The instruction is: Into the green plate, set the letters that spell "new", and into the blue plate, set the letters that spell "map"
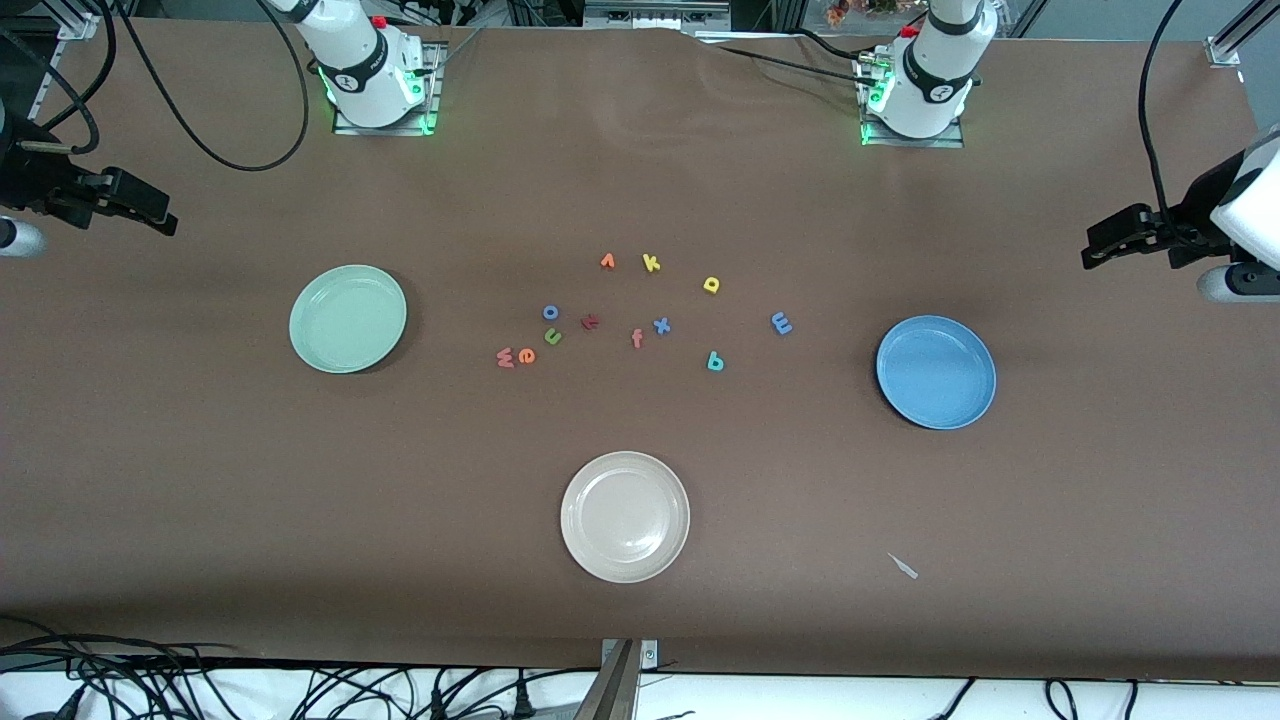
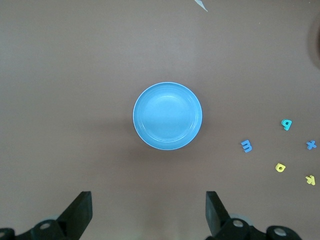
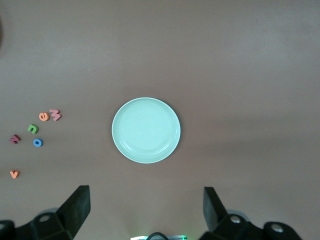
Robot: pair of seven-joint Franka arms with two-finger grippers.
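We count three plates [image 1: 625,460], perhaps eleven letters [image 1: 661,325] between them, and both the left gripper [image 2: 148,210] and right gripper [image 3: 145,206] spread wide.

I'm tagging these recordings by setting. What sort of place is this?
Most likely a robotics lab workbench: two arm bases bolted to a brown-covered table, loose cables along its edge, and staged props, namely foam letters between a green plate, a blue plate and a cream plate.
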